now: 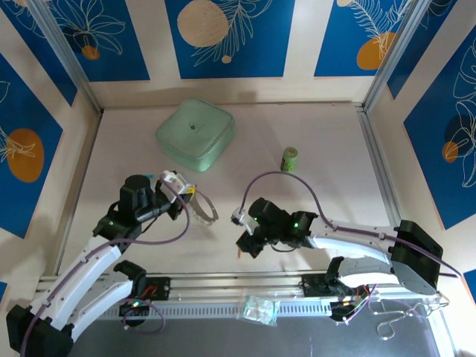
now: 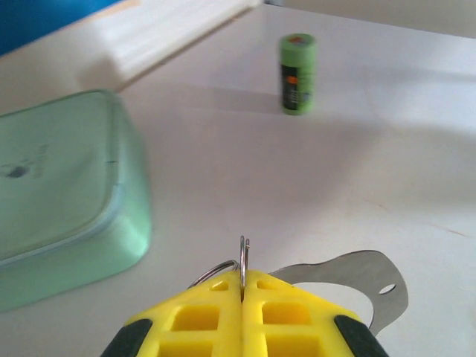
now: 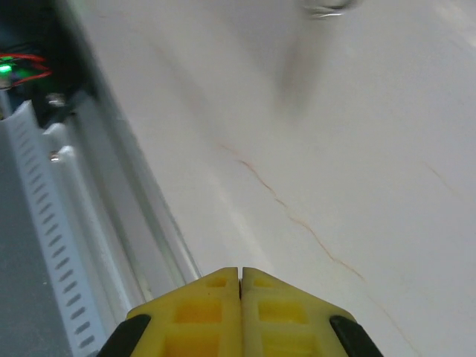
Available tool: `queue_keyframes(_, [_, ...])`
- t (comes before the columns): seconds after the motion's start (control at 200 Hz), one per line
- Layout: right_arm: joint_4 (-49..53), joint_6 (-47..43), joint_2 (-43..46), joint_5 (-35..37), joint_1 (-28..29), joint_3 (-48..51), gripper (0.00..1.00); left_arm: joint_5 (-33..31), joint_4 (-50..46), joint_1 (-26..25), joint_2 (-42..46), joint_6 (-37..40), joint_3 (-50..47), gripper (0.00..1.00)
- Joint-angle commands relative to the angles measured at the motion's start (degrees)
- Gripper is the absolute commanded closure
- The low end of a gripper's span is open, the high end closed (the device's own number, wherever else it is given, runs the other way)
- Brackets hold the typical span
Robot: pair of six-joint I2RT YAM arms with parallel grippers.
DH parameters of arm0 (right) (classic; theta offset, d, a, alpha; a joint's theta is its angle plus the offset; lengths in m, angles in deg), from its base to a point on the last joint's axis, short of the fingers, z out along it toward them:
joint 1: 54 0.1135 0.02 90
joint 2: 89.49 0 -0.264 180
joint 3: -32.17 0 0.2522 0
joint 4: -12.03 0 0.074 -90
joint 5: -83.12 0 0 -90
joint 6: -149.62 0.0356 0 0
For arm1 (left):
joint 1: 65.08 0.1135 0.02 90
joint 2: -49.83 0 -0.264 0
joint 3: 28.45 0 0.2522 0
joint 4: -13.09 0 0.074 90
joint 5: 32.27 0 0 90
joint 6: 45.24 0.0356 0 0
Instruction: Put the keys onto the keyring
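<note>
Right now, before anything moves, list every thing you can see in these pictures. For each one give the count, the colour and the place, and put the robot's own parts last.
box: one, pale green, square with rounded corners, far left part of the table
cylinder: one, green with a dark label, upright, right of the box
keyring: one, thin silver metal, pinched between the left gripper's fingers
metal piece: one, flat, silver, with a small hole, just right of the keyring
plastic bag: one, clear, on the near rail between the arm bases
left gripper: one, yellow fingers, shut on the keyring
right gripper: one, yellow fingers, shut, low over the table's near edge
</note>
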Motion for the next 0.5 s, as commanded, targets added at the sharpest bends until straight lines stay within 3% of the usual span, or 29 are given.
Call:
queue_keyframes(0.0, [6.11, 8.9, -0.24, -3.73, -5.22, 0.92, 1.0, 9.86, -4.0, -0.58, -1.6, 4.4, 3.35, 1.0])
queue_keyframes(0.215, [5.42, 9.03, -4.09, -6.13, -11.07, -0.93, 1.0, 15.23, -6.42, -2.71, -6.29, 7.26, 5.24, 1.0])
queue_keyframes(0.495, [4.86, 7.37, -13.06, -4.75, -13.57, -5.86, 1.0, 15.5, -3.25, -5.3, -11.05, 8.33, 5.6, 1.0])
